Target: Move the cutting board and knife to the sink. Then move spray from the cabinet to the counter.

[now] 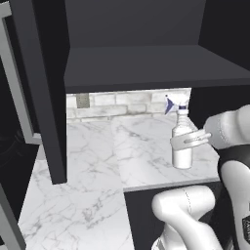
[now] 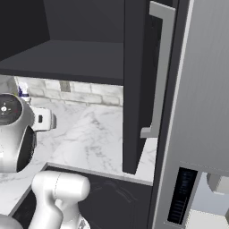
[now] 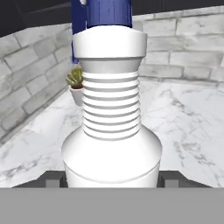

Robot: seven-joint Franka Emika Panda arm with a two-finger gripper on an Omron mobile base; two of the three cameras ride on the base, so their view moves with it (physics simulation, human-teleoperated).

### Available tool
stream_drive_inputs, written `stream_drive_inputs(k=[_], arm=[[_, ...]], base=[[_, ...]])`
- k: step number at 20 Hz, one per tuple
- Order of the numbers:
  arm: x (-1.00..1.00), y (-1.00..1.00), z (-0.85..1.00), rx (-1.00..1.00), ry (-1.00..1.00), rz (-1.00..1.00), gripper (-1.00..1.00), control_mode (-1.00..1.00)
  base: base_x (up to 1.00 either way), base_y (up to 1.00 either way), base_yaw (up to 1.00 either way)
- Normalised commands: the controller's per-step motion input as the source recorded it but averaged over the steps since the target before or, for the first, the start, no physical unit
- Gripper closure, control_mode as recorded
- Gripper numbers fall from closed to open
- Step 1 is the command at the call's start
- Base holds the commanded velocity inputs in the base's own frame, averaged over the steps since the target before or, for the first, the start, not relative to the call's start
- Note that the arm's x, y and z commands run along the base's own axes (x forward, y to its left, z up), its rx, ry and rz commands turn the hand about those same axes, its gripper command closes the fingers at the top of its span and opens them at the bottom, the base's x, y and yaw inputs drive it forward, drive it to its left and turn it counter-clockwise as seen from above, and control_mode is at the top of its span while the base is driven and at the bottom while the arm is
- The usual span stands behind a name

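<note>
The arm reaches sideways, low under the open cabinet, with the wrist level. The gripper sits around the spray, one finger on each side of the bottle, just below its neck. The jaws are spread wide and look pressed on the bottle's sides. The spray is held upright just over the counter, well out from the brick wall. In the hand view, the spray is very close, and a small plant stands behind it.
</note>
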Motion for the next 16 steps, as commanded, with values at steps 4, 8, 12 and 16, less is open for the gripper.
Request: stream_drive_inputs(k=[4,8,12,16], arm=[[0.46,0.12,-0.68,0.01,-0.01,0.14,1.0,-1.0],[0.49,0.17,-0.66,0.0,-0.14,0.12,1.0,-1.0],[0.52,0.14,-0.59,0.01,-0.23,0.09,1.0,-1.0],[0.49,0.07,-0.6,0.04,-0.22,0.07,1.0,-1.0]], base=[[0.0,0.0,0.0],[0.0,0.0,0.0],[0.0,0.0,0.0],[0.0,0.0,0.0]])
